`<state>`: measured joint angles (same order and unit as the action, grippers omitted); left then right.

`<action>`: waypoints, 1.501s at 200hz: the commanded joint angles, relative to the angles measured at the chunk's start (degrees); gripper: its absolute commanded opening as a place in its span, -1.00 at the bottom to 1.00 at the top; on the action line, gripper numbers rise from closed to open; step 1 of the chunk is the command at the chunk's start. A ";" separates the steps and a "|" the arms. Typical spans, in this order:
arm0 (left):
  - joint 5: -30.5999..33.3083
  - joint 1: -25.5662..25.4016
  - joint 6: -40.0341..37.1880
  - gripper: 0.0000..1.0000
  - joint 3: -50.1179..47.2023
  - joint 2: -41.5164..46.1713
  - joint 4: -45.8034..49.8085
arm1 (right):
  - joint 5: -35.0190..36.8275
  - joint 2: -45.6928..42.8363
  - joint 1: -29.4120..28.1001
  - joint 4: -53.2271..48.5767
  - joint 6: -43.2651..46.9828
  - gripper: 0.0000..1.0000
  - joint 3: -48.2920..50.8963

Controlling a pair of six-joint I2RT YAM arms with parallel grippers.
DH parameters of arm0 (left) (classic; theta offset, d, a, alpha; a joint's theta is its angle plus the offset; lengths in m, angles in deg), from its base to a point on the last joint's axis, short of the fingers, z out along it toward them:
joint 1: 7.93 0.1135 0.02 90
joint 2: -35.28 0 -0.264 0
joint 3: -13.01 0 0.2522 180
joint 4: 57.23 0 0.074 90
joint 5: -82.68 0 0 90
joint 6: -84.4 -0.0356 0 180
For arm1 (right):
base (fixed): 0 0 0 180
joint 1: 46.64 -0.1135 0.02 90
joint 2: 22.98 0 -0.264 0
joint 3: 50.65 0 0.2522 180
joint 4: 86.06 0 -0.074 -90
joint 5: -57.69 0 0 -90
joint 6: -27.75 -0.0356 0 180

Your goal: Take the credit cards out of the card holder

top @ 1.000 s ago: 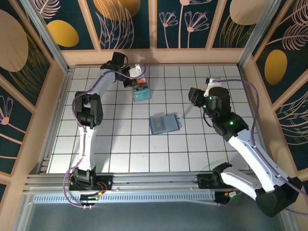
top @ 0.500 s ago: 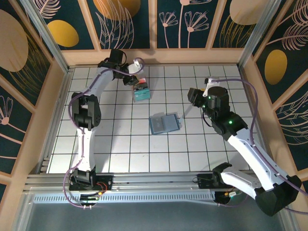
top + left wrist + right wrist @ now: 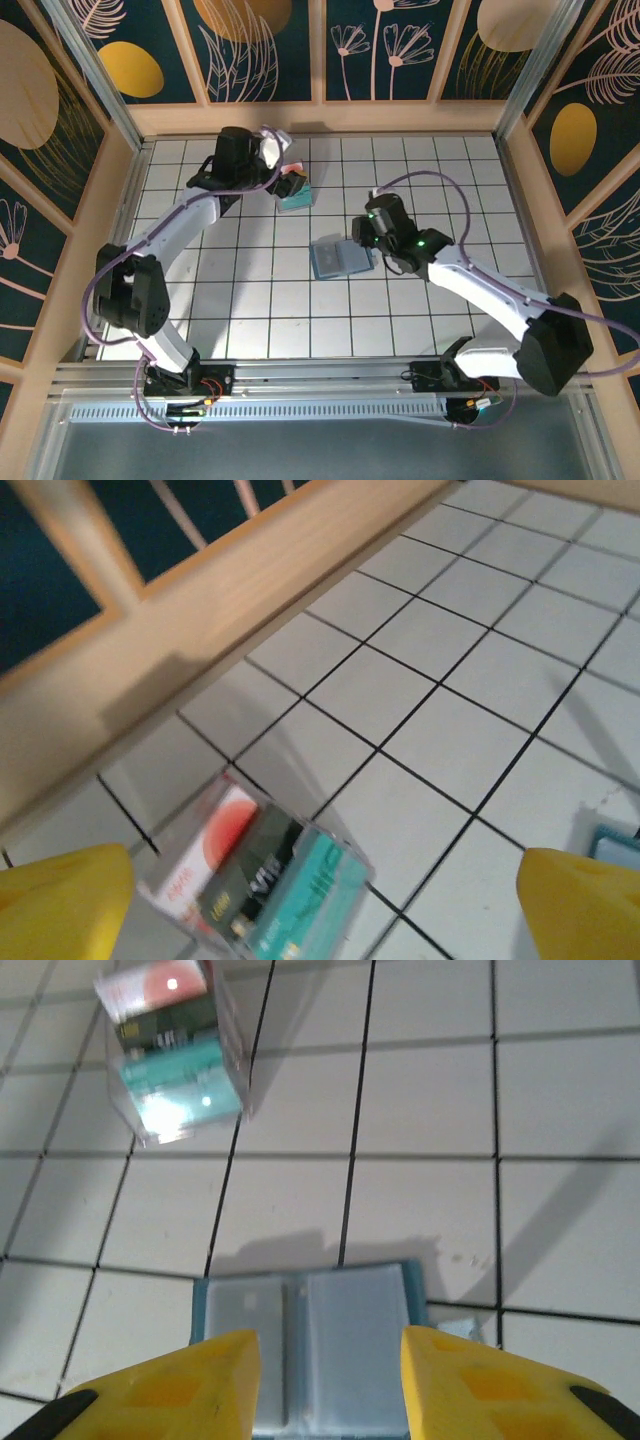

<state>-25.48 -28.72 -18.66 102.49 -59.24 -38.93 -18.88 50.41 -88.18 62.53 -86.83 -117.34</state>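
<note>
Slate-blue card holder (image 3: pixel 343 257) — open, flat, central

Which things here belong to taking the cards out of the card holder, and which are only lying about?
For the job:
- card holder, lying open and flat
- right gripper, open just above it
- the cards: I cannot make any out in the holder

Only lying about:
- clear plastic box, with red, dark and teal things inside

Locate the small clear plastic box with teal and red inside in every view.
Top external: small clear plastic box, upper centre-left.
Left wrist: the box sits bottom left.
Right wrist: the box sits top left.
Shared landmark: the white black-lined tiled tabletop under it.
</note>
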 commanded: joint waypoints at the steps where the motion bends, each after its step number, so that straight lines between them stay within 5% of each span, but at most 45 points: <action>1: 7.37 0.80 18.75 0.97 -6.26 3.96 -6.12 | -1.85 3.82 -2.47 0.54 -3.30 -0.20 1.15; 38: 20.18 0.77 32.80 0.98 -20.35 9.97 -7.79 | -4.38 12.56 -5.65 1.76 -3.65 -0.26 -0.87; 119: 31.34 0.78 48.58 0.98 -38.70 23.32 -12.36 | -5.25 24.09 -8.82 0.97 -3.40 -0.02 -6.34; 205: 32.93 0.80 51.09 0.98 -42.23 25.25 -13.62 | -4.50 28.33 -9.36 0.67 -1.79 0.22 -8.31; 300: 32.43 0.82 50.73 0.98 -42.50 25.79 -13.79 | -4.73 30.39 -9.96 1.13 -2.13 0.16 -7.59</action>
<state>6.70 -28.09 31.61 60.14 -34.39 -51.39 -24.45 79.63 -97.73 63.69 -89.19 -124.40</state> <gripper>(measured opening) 0.988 0.603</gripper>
